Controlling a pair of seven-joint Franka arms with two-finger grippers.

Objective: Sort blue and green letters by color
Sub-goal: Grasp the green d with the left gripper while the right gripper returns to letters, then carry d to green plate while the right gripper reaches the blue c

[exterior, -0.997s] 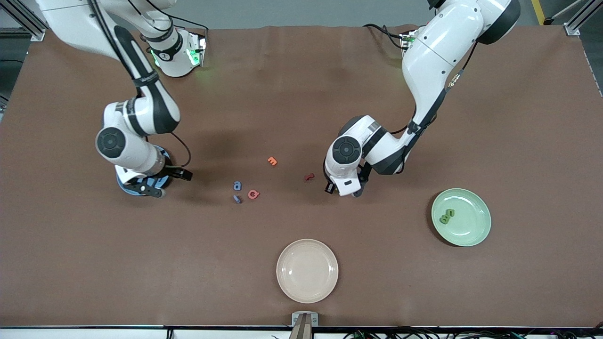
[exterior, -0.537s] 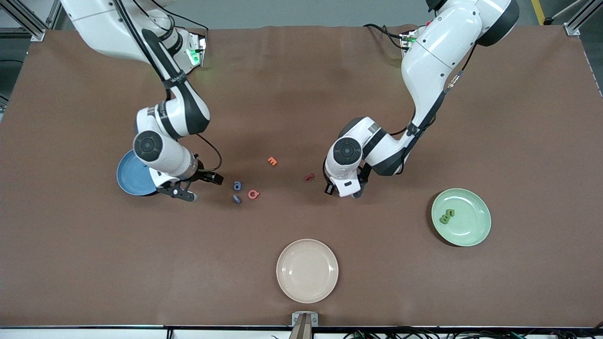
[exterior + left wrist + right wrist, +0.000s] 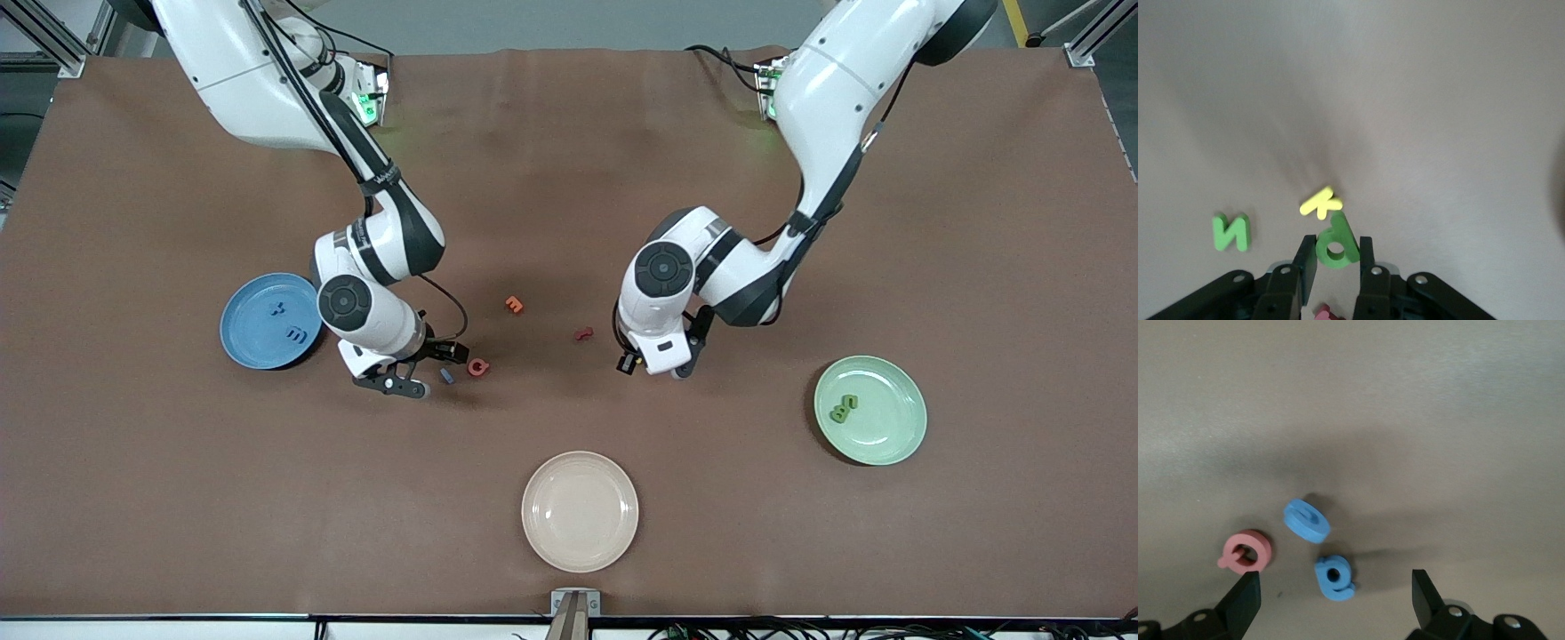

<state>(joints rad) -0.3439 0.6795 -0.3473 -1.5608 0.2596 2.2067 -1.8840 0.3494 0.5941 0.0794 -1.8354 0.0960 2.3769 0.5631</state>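
My right gripper [image 3: 420, 366] is open and low over a blue letter "a" [image 3: 1333, 577], which lies between its fingers [image 3: 1245, 600]. A second blue letter [image 3: 1307, 520] lies close by and also shows in the front view [image 3: 446, 376]. Two blue letters [image 3: 296, 334] lie in the blue plate [image 3: 249, 342]. My left gripper [image 3: 653, 363] is shut on a green letter [image 3: 1335, 247]. A green N [image 3: 1231, 232] lies on the table near it. Two green letters [image 3: 843, 407] lie in the green plate [image 3: 893, 440].
A pink Q [image 3: 478, 365] lies beside the blue letters. An orange letter [image 3: 514, 304] and a red letter [image 3: 582, 334] lie mid-table. A yellow K [image 3: 1320, 202] lies by the held green letter. A cream plate [image 3: 580, 510] stands near the front edge.
My right arm has swung from over the blue plate toward the table's middle, to over the blue letters, uncovering the plate. My left arm has shifted only slightly.
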